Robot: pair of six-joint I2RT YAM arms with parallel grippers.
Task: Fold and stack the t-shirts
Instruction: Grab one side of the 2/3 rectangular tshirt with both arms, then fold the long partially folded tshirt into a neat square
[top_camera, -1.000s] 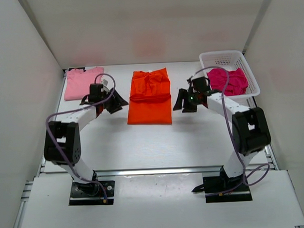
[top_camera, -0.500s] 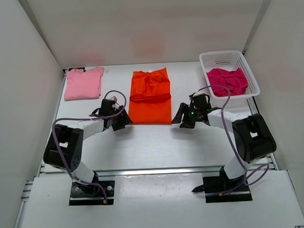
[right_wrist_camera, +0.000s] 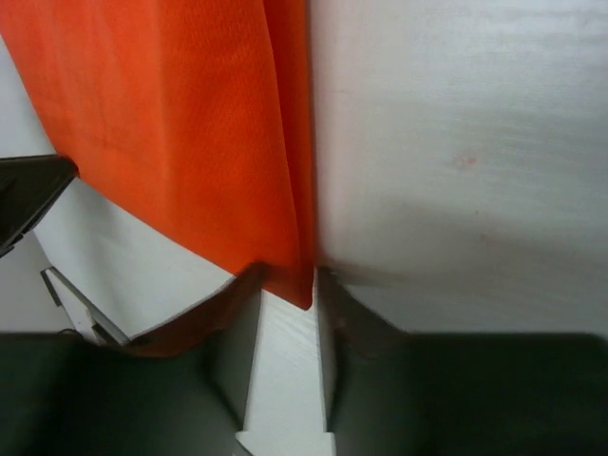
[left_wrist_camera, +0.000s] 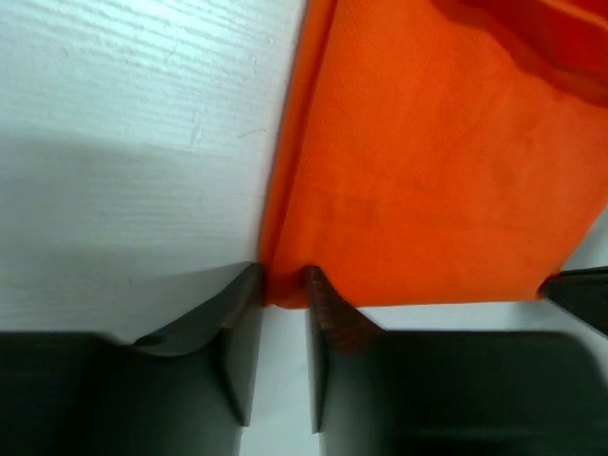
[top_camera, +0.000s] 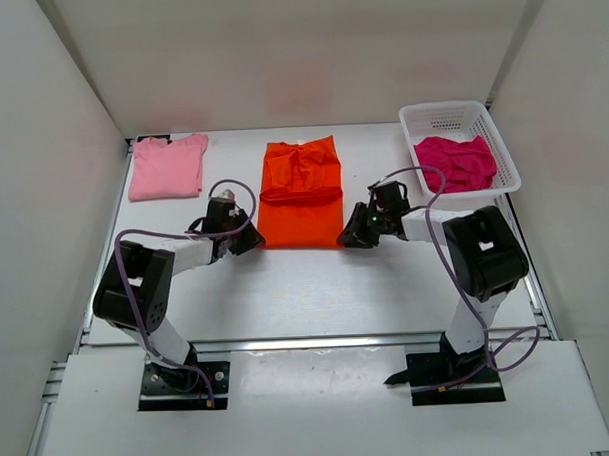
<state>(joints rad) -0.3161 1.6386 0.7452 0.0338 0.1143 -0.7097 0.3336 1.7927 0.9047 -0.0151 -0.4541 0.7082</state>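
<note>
Robot lab test cell.
Two arms [top_camera: 137, 289] bolted by black base plates [top_camera: 185, 384] to a white table [top_camera: 307, 288] with an aluminium rail [top_camera: 308, 341] along its near edge; plain white panels [top_camera: 309, 58] box the workspace in on three sides.

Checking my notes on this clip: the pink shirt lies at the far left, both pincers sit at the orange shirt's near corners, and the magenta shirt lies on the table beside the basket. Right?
Not quite. The magenta shirt lies inside the white basket, not on the table beside it, as the top external view shows. The rest stands.
</note>
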